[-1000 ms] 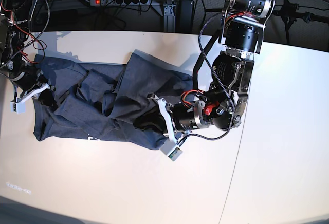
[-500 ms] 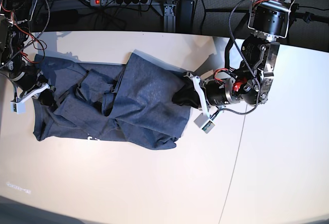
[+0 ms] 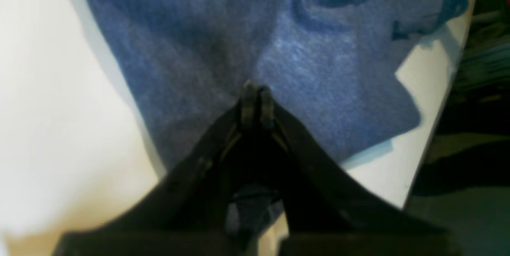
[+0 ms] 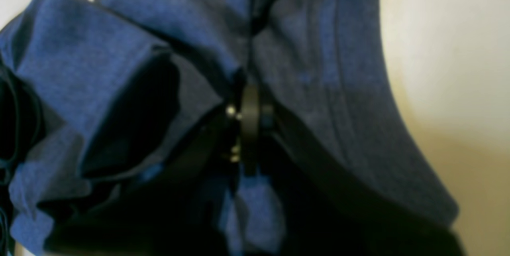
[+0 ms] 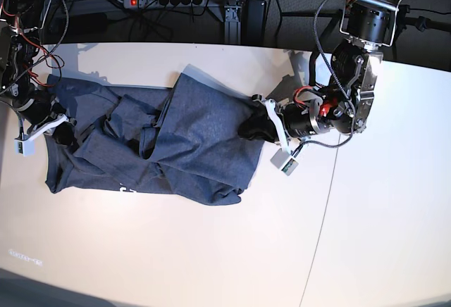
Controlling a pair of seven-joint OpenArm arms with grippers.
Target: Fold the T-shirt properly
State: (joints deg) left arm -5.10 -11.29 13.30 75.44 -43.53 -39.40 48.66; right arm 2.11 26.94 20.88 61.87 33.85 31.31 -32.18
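Shut and empty at the base view's left edge, the right gripper [image 5: 55, 125] hovers over one end of the T-shirt [image 5: 176, 145]; its wrist view shows the jaws closed above dark blue fabric with crumpled folds on one side and bare tabletop on the other. From there the T-shirt runs rightward across the white table [image 5: 176, 251], its long axis roughly along the table's width, the cloth rumpled and ridged in the left half and smoother toward the right. A scrap of white lettering [image 5: 127, 189] peeks out at the near hem. At the far right of the garment the left gripper [image 5: 255, 125] is likewise closed and empty, over the cloth near its right edge; the wrist view shows the fingertips [image 3: 255, 100] together with nothing between them and the shirt spreading away from them over the table.

So each arm is over an end, and the garment lies between the two. For a stretch along that axis, the left arm has plenty of bare table to its right, while the right arm sits close to the table's left edge with little room to draw outward. The far edge, near the power strip [image 5: 165, 0], is just beyond the shirt's upper corner; the near side is wide open.
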